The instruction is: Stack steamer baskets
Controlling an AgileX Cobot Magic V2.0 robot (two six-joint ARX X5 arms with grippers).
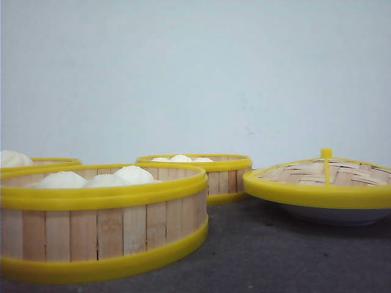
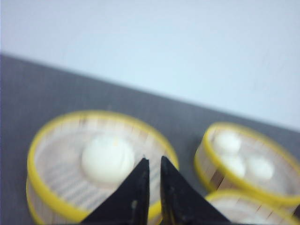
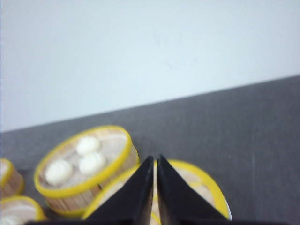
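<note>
Three steamer baskets with pale slat walls and yellow rims stand on the dark table. The nearest basket [image 1: 104, 226] holds white buns. A second basket [image 1: 43, 162] peeks out behind it at the far left. The third basket [image 1: 201, 174] is further back in the middle. No gripper shows in the front view. My left gripper [image 2: 153, 159] hangs shut and empty above the rim of a basket holding one bun [image 2: 56, 159]. A three-bun basket [image 2: 248, 164] lies beside it. My right gripper [image 3: 155, 158] is shut and empty above the woven lid [image 3: 197, 187], next to a three-bun basket [image 3: 84, 164].
A domed woven-bamboo lid [image 1: 324, 177] with a yellow rim and knob rests on a white plate [image 1: 336, 215] at the right. A pale wall rises behind the table. Bare dark tabletop [image 1: 275, 256] lies between the near basket and the plate.
</note>
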